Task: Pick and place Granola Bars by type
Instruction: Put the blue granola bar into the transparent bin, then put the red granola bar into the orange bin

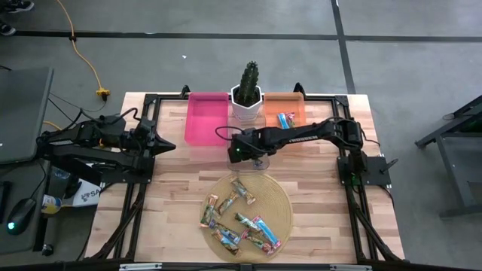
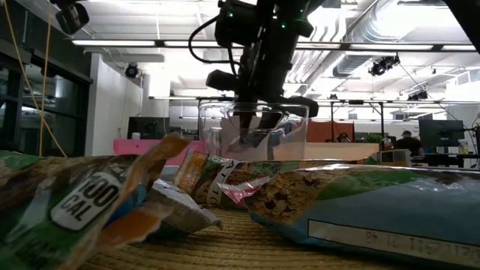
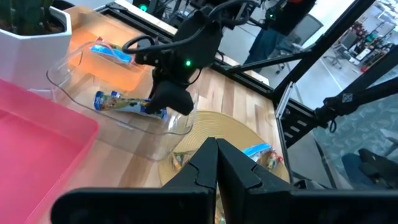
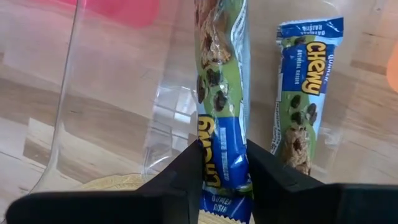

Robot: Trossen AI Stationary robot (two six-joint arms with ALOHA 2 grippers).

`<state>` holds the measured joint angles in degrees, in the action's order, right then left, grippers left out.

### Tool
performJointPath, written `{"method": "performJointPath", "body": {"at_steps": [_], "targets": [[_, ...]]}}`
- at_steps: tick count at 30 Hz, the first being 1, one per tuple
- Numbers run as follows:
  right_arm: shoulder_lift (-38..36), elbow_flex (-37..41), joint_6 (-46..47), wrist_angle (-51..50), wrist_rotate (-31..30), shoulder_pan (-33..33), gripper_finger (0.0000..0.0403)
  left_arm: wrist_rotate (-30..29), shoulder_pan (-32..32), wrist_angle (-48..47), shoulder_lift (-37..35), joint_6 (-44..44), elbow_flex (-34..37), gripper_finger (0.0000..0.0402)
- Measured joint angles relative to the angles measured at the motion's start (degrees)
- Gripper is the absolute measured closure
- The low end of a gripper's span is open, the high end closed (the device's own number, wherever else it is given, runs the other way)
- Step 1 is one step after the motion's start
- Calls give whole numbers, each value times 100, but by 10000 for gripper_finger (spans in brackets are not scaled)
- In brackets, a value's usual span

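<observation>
Crinkly, glossy film wraps the held granola bar [image 4: 222, 118], a slim green-and-blue bar printed with oats and raisins, which is clamped at one end between the fingers of the right gripper [image 4: 222, 163] and hangs down into the clear bin [image 3: 81, 87]. One like bar [image 4: 303, 93], marked "Chewy", is seen lying flat on the floor of that same bin, just beside the held one. The clear bin is a thin, transparent, round-cornered plastic tray, set on the wooden table [image 1: 324, 226] between the cactus pot [image 1: 246, 105] and the woven mat [image 1: 280, 197]. On that round, straw-textured mat the remaining bars [image 1: 239, 222] are heaped loosely; roughly ten are counted from above, though overlaps prevent an exact number. One blue-wrapped bar [image 1: 286, 120] lies in the orange bin [image 1: 295, 102]; the pink bin [image 1: 207, 120] stands beside the pot. The left gripper [image 3: 216, 163] is held with its fingers pressed together, gripping nothing, near the pink bin.
</observation>
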<state>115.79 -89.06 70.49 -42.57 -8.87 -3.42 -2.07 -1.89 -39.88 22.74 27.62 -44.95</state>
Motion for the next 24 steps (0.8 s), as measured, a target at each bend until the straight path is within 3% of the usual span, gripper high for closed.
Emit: {"method": "performJointPath", "body": {"at_steps": [13,19,24], "targets": [[-62,-17,-590,-51,-73,0,256,0,0,-194,0,-31,1,401],[-679,-28,-1025,-26,-708,0,257,-1,-2,-198,1,-31,1,401],[-1235,-28,-1873,407,-895,86,256,-2,-2,-197,1,-31,0,401]]}}
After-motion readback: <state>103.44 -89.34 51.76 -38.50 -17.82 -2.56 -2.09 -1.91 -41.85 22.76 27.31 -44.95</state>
